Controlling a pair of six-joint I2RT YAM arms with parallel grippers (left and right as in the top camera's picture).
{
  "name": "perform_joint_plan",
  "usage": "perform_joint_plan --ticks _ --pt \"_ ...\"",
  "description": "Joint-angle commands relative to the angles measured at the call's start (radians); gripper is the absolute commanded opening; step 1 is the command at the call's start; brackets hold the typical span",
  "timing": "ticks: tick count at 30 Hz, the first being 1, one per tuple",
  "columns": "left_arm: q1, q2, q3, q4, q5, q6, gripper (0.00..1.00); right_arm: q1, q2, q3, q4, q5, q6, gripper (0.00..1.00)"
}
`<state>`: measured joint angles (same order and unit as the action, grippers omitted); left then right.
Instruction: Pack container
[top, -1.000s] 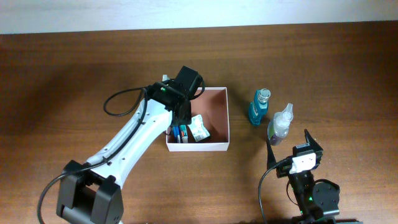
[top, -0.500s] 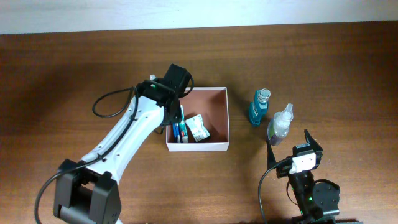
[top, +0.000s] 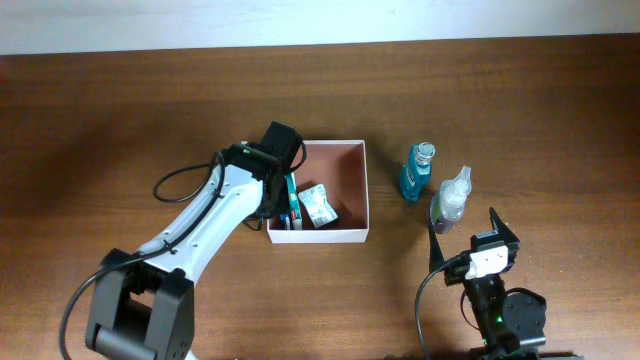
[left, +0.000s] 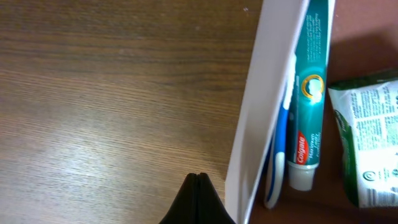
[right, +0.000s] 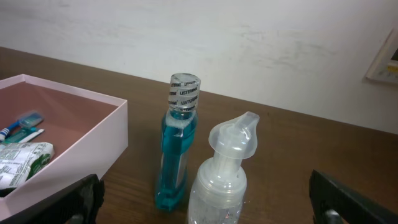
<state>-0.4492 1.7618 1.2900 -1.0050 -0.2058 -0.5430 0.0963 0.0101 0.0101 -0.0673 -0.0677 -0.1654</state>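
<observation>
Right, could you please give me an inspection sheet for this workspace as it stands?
Surface: brown wooden table, bare wood showing.
Job's things: container holds a toothpaste tube, toothbrush and packet; mouthwash bottle and pump bottle stand upright outside, to its right.
Clutter: nothing seen.
Grippers: left gripper shut, empty, over the table just outside the container's wall; right gripper open, empty, facing the bottles.
Cables: black cable loops beside the left arm; second cable by the right arm.
Surroundings: pale wall behind the table.
</observation>
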Motion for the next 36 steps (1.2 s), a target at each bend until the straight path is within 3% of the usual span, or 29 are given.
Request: perform_joint_plan --ticks 1,10,13,24,36 --pt "0.005 0.0 -0.005 0.001 0.052 0.021 0.01 0.008 -0.006 -0.005 -0.006 0.009 -0.003 0.98" --pt "0.005 0.0 -0.005 0.002 0.096 0.027 0.01 0.008 -0.006 -0.005 -0.006 0.009 -0.003 0.99" --pt "0.005 0.0 -0.005 0.015 0.175 0.089 0.0 0.008 -0.006 -0.005 -0.006 0.009 -0.003 0.98" --pt "0.12 -0.024 0.02 0.026 0.105 0.088 0.01 0.008 -0.006 -0.005 -0.006 0.009 -0.003 0.98" --pt "0.165 -0.032 0.02 0.264 0.137 0.164 0.0 0.008 -0.006 -0.005 -0.006 0.009 -0.003 0.98"
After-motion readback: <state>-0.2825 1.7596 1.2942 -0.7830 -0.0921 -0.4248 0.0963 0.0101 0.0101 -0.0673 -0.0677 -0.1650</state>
